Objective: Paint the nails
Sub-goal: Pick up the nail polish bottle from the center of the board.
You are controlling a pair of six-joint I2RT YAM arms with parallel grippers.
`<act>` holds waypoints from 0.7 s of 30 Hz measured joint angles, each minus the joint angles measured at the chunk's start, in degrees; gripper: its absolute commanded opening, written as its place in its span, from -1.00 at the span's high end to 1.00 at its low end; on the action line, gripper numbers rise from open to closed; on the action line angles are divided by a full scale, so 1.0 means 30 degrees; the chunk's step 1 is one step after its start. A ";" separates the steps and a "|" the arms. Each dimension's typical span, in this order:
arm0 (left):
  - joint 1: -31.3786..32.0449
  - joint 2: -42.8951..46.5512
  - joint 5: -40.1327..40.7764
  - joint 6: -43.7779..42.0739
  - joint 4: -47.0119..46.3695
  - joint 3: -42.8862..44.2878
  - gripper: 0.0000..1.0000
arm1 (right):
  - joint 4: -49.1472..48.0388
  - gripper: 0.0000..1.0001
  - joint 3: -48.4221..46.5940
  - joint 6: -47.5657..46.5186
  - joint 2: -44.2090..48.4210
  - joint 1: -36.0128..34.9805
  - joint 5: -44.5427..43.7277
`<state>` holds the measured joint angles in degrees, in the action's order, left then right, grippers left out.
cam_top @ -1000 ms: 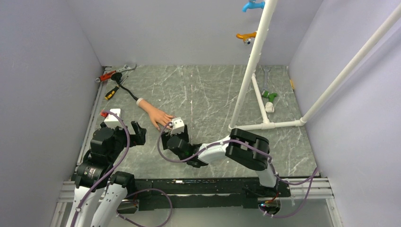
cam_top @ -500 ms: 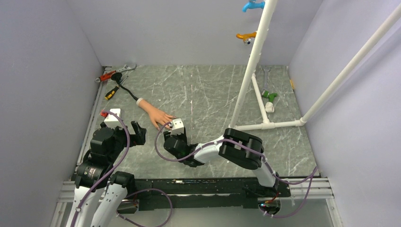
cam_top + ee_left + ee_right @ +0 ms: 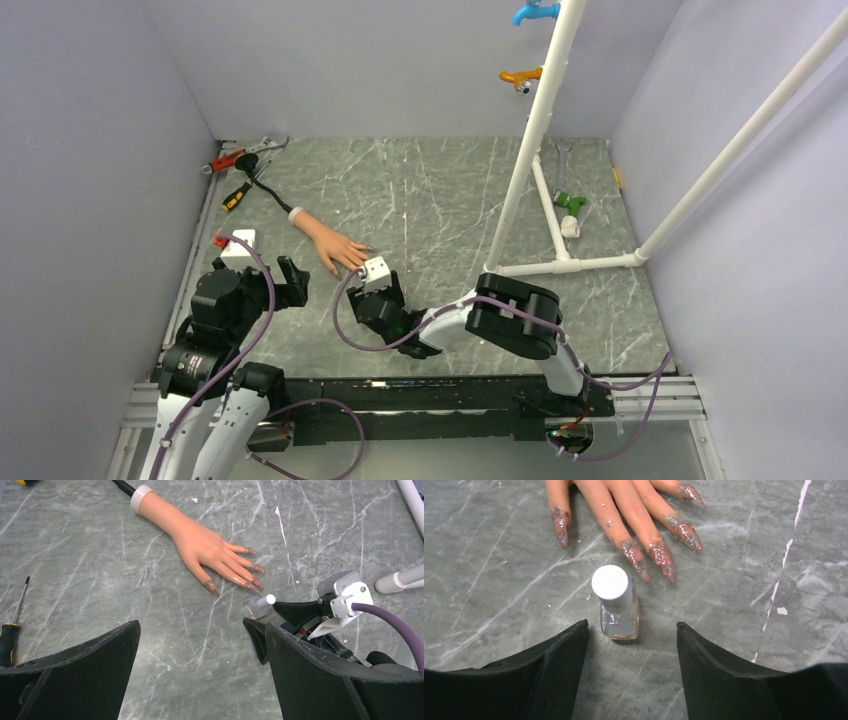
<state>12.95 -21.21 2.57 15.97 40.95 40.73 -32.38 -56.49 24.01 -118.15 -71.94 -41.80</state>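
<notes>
A flesh-coloured mannequin hand (image 3: 330,245) with a white wrist cuff lies flat on the grey table, fingers pointing at my right gripper. Its nails (image 3: 659,554) are pinkish with glittery, patchy polish; they also show in the left wrist view (image 3: 256,569). A small clear bottle (image 3: 618,607) with a white cap stands upright just short of the fingertips; it also shows in the left wrist view (image 3: 258,605). My right gripper (image 3: 631,626) is open and empty, its jaws just on the near side of the bottle and not touching it. My left gripper (image 3: 202,627) is open and empty, left of the hand (image 3: 295,280).
Screwdrivers and a wrench (image 3: 240,160) lie at the back left corner. A white camera (image 3: 238,248) sits on the left arm's wrist. A white pipe frame (image 3: 520,180) stands on the right half. A screwdriver (image 3: 10,630) lies near my left gripper.
My right gripper has drawn back a little toward the near edge, away from the fingertips. The left arm and the mannequin hand have not moved.
</notes>
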 measured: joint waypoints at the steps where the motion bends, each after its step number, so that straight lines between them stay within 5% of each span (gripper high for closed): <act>1: 0.0000 0.0000 -0.0007 -0.0015 0.0000 0.0000 -0.98 | -0.0262 -0.41 0.0095 -0.0197 0.0000 0.0000 0.0124; 21: 0.0000 -0.0138 -0.0117 -0.0073 0.0000 -0.0007 -0.98 | -0.6018 -0.11 0.2863 -0.3228 -0.0007 0.0444 0.2565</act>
<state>12.95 -21.63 2.22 15.75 40.95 40.71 -50.43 -47.90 14.33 -118.17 -70.61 -34.11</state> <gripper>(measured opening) 0.989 0.560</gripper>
